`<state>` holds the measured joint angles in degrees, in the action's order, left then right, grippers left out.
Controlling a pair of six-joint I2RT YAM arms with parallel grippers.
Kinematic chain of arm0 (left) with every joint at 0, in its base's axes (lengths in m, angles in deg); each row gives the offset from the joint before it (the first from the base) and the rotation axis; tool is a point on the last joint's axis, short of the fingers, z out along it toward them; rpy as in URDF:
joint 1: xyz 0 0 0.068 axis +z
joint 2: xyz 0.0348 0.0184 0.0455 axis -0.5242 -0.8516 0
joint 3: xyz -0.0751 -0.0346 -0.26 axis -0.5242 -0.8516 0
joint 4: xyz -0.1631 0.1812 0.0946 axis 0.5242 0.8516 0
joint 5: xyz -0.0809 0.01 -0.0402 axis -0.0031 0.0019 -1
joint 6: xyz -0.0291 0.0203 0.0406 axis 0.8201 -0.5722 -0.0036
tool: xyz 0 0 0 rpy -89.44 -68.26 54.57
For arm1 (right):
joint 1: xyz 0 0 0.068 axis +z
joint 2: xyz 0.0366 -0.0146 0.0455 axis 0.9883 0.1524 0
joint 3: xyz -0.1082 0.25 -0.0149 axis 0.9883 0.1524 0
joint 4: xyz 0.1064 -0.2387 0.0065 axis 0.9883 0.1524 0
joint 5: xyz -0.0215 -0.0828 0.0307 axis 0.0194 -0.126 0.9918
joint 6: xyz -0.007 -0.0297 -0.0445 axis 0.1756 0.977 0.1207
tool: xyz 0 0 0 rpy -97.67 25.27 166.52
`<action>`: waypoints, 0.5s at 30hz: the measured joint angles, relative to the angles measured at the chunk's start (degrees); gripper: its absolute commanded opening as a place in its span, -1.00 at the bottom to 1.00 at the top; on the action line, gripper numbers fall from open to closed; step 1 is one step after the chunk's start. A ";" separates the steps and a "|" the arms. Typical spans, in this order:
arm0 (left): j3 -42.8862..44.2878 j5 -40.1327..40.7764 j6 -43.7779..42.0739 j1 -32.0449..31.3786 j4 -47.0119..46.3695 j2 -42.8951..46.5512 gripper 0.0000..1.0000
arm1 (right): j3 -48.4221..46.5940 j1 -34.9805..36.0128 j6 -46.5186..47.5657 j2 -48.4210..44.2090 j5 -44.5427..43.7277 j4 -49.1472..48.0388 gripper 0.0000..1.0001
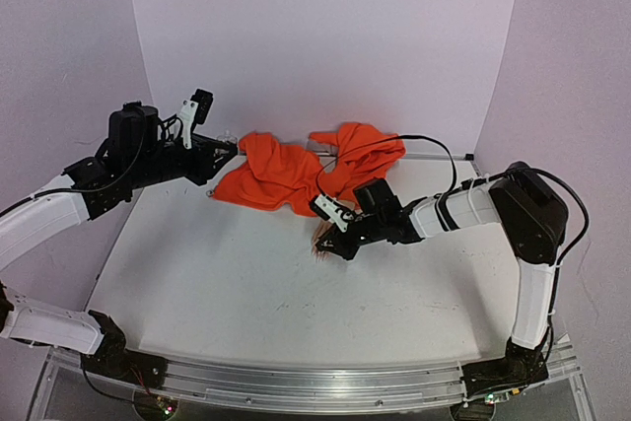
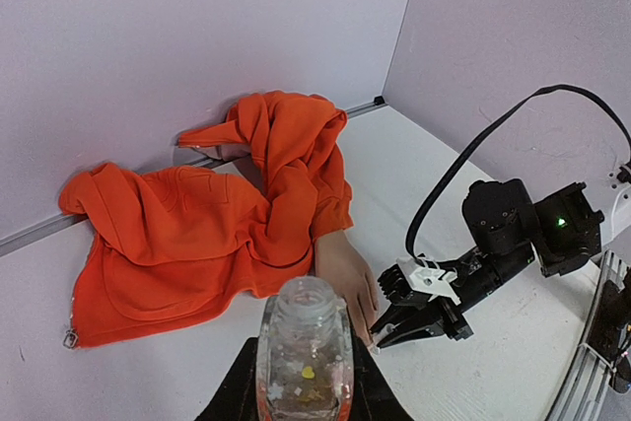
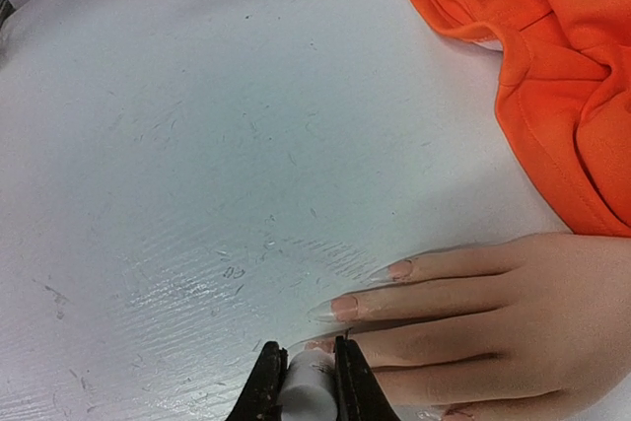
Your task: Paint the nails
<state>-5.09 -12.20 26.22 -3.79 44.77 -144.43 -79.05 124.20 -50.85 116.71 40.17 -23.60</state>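
I cannot see where the mannequin hand (image 3: 493, 332) ends under the orange sleeve (image 3: 562, 96); the white cylinder (image 3: 308, 393) runs off the bottom edge.

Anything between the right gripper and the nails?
Nothing visible. The right gripper, shut on a small white piece, sits right at the nails of the mannequin hand. The orange sleeve lies back past the wrist, clear of the fingers.

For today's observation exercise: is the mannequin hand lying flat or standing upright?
Lying flat: the mannequin hand rests palm down on the table, fingers stretched along its surface.
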 measured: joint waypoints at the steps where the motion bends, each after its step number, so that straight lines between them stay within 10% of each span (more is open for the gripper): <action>1: 0.00 0.00 0.00 0.00 0.00 0.00 -1.00 | -0.02 0.00 0.00 0.00 -0.04 0.02 -1.00; 15: 0.00 -0.11 0.00 0.26 0.00 0.00 -1.00 | -0.83 0.50 0.02 1.70 -1.79 0.61 -1.00</action>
<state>-5.09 -12.31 26.22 -3.52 44.77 -144.43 -79.88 124.70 -50.82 118.41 38.38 -22.99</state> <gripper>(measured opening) 0.224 0.153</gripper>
